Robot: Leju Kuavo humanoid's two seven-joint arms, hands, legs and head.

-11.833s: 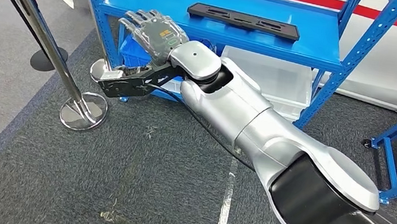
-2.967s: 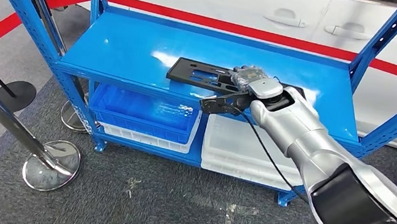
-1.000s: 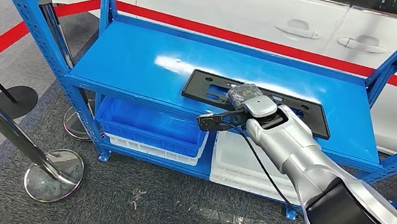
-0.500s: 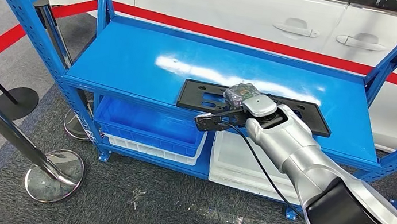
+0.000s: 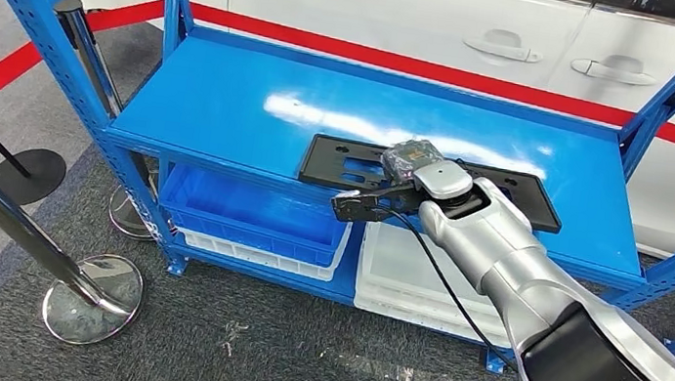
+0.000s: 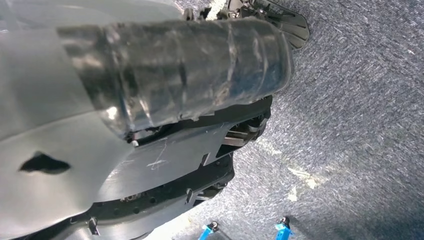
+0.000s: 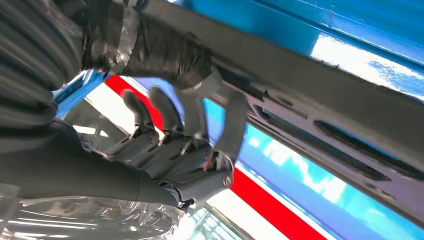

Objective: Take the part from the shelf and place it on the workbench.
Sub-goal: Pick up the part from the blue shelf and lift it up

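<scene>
The right hand (image 5: 408, 163) is open at the near edge of the part (image 5: 510, 198), which lies on the shelf (image 5: 228, 97) near its front right. It looks stiff, flat, light; a mid-length hold balances it. Below, a blue bin (image 5: 243, 208) and white bins (image 5: 401, 278) sit, contents hidden. Left hand (image 6: 175, 65): fingers unclear.

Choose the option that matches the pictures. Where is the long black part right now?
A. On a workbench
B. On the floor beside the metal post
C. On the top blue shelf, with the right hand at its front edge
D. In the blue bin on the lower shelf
C: the part lies flat on the top shelf, and the right hand is on its near edge.
</scene>
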